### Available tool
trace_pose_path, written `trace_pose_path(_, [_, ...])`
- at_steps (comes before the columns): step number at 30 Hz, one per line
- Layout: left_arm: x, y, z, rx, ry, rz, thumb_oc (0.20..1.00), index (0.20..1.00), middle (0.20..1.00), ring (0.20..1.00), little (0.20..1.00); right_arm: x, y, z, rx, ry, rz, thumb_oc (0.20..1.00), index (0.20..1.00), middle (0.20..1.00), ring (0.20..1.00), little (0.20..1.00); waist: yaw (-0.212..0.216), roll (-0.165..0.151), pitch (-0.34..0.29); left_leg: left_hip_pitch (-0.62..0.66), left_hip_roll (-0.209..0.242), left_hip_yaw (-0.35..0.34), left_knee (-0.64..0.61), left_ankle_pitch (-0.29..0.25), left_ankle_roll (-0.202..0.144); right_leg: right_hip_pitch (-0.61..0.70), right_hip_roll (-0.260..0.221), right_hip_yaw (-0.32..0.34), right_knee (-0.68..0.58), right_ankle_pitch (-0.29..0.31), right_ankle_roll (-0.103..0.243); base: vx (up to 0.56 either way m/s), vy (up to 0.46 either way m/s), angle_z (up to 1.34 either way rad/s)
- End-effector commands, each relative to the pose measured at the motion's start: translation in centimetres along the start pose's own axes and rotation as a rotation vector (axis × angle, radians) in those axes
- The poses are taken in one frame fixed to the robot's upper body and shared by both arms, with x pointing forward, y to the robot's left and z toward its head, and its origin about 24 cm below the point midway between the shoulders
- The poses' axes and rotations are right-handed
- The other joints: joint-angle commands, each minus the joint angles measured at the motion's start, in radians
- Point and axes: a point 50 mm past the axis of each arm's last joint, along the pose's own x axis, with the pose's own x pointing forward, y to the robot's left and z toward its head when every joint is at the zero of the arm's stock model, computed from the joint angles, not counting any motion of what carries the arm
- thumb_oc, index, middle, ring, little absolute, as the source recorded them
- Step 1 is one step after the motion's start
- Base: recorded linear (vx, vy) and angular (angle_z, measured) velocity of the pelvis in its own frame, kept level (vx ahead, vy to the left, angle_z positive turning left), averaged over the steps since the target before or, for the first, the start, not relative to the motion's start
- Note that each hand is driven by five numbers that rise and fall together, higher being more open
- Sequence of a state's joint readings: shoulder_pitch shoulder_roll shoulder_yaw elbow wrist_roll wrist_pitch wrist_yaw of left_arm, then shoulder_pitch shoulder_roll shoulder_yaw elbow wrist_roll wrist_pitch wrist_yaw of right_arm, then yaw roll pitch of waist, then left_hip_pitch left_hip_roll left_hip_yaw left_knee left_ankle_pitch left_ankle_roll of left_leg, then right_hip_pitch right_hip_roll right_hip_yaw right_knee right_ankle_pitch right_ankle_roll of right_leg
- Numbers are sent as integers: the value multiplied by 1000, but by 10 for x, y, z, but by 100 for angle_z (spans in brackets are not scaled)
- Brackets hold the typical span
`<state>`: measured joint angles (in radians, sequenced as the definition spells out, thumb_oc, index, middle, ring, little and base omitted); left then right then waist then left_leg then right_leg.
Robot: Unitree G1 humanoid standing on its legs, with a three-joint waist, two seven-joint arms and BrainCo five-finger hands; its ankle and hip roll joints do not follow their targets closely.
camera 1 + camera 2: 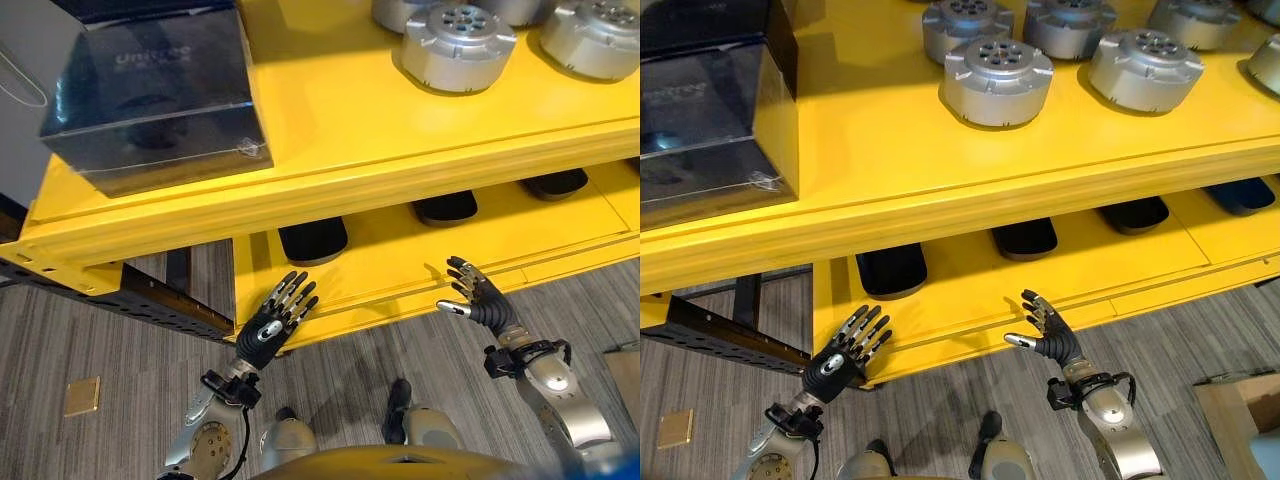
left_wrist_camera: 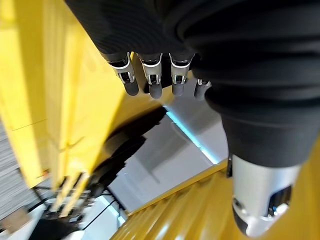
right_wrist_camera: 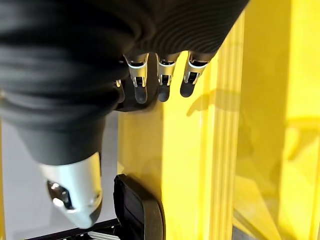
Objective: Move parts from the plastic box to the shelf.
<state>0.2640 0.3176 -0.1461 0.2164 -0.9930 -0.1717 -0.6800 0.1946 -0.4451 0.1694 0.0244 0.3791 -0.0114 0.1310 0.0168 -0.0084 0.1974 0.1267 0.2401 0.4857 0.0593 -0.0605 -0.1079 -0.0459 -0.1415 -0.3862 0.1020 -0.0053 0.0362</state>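
Both hands hang empty, fingers spread, in front of the yellow shelf's lower edge.

Left hand point(image 1: 272, 327) reaches up with its back showing and fingers fanned, holding nothing; right hand point(image 1: 482, 298) is raised beside it, palm turned inward, fingers relaxed, thumb out. Just beyond them black open trays sit on the lower shelf point(image 1: 560, 235). Higher and farther, silver round parts point(image 1: 998, 80) rest on the top shelf point(image 1: 880, 150), with the dark plastic box point(image 1: 155, 90) above the left hand.

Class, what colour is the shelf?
Bright yellow shelf, clearest in the right eye view.
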Motion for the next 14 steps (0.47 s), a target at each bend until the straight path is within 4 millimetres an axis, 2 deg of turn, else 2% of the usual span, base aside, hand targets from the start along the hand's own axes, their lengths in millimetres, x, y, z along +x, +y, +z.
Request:
trace_pose_path(1, [-7, 0, 16, 54, -50, -47, 1000, 1000, 1000, 1000, 1000, 6, -3, 13, 26, -53, 17, 1000, 1000, 1000, 1000, 1000, 20, -40, 20, -48, 35, -51, -18, 103, 6, 107, -127, -9, -56, 34, 128, 44, -17, 1])
trace_pose_path(6, [-11, 3, 12, 43, -23, -39, 1000, 1000, 1000, 1000, 1000, 8, -4, 3, 72, -12, 19, 1000, 1000, 1000, 1000, 1000, 25, -41, 16, -38, 26, -64, -15, 97, 14, 121, -127, -9, -59, 35, 129, 21, -4, 0])
trace_pose_path(14, [-14, 1, 10, 89, 56, -95, 1000, 1000, 1000, 1000, 1000, 11, 1, -1, 59, -7, 55, 1000, 1000, 1000, 1000, 1000, 31, -34, 13, -36, 22, -78, -11, 95, 15, 130, -131, -15, -57, 35, 136, 21, 7, 1])
